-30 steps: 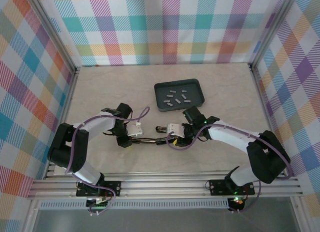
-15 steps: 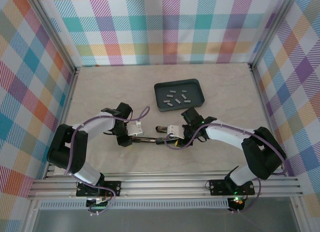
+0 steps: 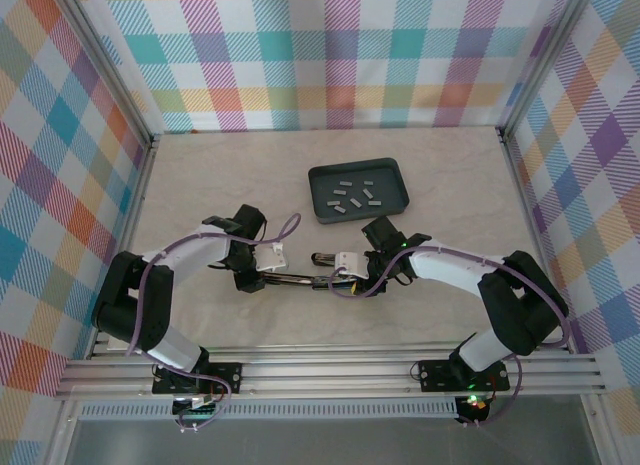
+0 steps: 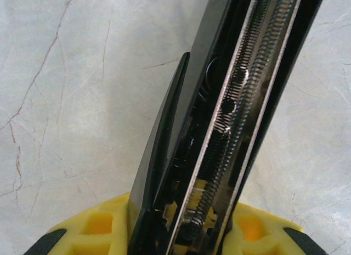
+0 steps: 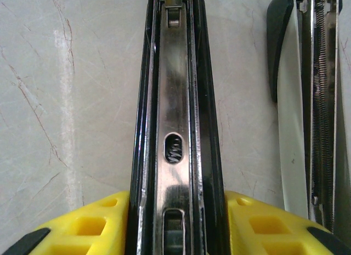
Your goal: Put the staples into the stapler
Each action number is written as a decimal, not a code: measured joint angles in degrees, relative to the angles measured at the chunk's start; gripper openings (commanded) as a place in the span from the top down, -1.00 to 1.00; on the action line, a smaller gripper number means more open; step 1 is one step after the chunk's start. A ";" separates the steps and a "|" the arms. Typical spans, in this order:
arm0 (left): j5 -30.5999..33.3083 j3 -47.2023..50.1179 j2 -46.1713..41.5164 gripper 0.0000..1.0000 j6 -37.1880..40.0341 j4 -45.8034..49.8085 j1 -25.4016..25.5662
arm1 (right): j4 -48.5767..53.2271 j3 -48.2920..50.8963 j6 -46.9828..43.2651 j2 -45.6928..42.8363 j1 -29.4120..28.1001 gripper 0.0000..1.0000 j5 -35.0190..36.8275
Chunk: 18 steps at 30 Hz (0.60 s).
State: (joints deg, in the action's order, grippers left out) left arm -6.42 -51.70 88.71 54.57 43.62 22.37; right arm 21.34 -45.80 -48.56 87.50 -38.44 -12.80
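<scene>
The stapler (image 3: 298, 280) lies opened out on the marbled tabletop (image 3: 220, 175), stretched between the two arms. The left gripper (image 3: 254, 279) has its jaws drawn narrow and clamped on one end; in the left wrist view its yellow pads (image 4: 98, 230) sit on either side of the black body and the long coil spring (image 4: 241, 101). The right gripper (image 3: 342, 274) holds the other end, its jaws pressed against the sides of the shiny metal magazine channel (image 5: 175, 96), which runs straight out between them. The staples (image 3: 352, 195) lie scattered as small grey strips inside a dark tray (image 3: 322, 213), just behind the stapler and apart from both grippers.
</scene>
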 measured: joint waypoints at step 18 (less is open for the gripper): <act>-0.04 -2.58 3.58 0.44 1.03 1.46 0.94 | 0.31 0.13 0.11 2.58 -0.59 0.53 2.36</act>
State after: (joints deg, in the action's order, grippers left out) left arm -6.46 -54.28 92.29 55.59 45.08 23.31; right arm 21.65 -45.67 -48.45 90.08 -39.03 -10.44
